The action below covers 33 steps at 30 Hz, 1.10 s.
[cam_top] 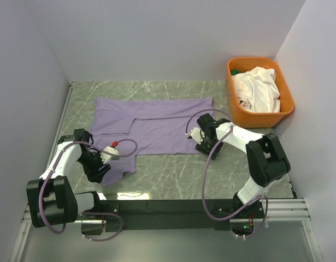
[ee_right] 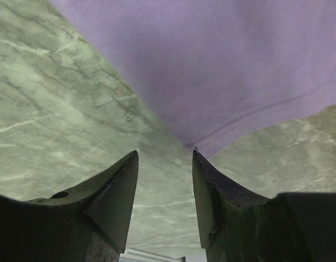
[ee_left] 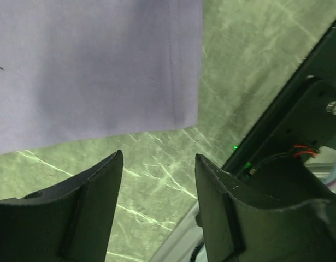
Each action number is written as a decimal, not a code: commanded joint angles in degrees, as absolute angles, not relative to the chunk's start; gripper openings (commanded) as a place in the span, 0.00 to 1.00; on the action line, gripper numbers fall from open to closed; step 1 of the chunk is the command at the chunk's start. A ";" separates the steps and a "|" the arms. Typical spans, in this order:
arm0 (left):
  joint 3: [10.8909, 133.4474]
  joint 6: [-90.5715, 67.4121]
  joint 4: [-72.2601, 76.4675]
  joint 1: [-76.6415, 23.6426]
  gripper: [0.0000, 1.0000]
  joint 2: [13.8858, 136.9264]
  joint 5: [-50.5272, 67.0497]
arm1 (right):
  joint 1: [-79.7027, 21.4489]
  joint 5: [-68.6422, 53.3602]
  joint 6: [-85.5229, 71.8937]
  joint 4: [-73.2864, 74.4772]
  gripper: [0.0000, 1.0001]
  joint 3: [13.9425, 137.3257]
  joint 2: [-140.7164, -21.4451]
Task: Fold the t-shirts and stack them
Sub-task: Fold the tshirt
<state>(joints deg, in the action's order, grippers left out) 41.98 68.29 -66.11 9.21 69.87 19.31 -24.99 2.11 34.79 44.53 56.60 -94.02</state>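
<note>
Across the middle of the overhead view: one lavender t-shirt [cam_top: 151, 123], laid flat on the green marbled table [cam_top: 173, 180], its left part doubled over itself. We judge it light, thin and limp. It will sag and drag rather than hold a shape, and it is not fragile. We would pinch it at a hem or corner, where the stitched edge gives a thicker bite, and lift two corners together so the cloth does not bunch.

Lower left of that view: left gripper [ee_left: 158, 155], fingers apart and empty, tips over bare table just short of the shirt's lower corner.

Lower right edge of the shirt: right gripper [ee_right: 165, 153], likewise spread with nothing between the fingers. The stitched hem lies just ahead of the tips, and the right-hand finger is about touching it.

Upper right of the overhead view: one orange tub [cam_top: 260, 117], holding a crumpled white t-shirt [cam_top: 258, 90] heaped up to the rim. A small green item shows at the tub's upper-left corner; we cannot tell what it is. Nothing is stacked yet.
</note>
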 commanded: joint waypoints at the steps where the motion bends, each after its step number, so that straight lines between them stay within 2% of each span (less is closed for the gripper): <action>1: 40.87 67.16 -59.70 6.86 0.60 67.68 17.14 | -25.40 3.43 34.37 41.14 0.52 55.11 -91.67; 11: 53.16 63.89 -57.84 13.09 0.56 78.12 23.03 | -25.49 3.96 36.21 40.60 0.50 53.88 -89.55; 20: 53.97 64.25 -54.50 13.36 0.56 82.27 22.50 | -25.49 3.60 37.18 38.33 0.45 54.49 -93.34; 24: 52.47 63.72 -52.47 13.36 0.55 83.05 22.41 | -25.40 5.09 38.23 36.92 0.34 52.83 -94.75; 29: 50.28 63.46 -48.96 13.36 0.54 84.46 21.36 | -25.49 6.76 38.67 34.89 0.25 51.33 -95.71; 32: 49.31 63.37 -47.38 13.18 0.52 85.69 20.75 | -25.49 7.47 38.41 34.89 0.12 51.59 -96.24; 33: 49.13 63.28 -46.94 13.18 0.51 86.13 20.39 | -25.49 7.56 38.41 35.15 0.04 51.94 -96.33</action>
<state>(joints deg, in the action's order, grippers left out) 50.06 63.68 -49.34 13.17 85.12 20.53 -25.65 5.61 38.00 38.02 52.88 -94.63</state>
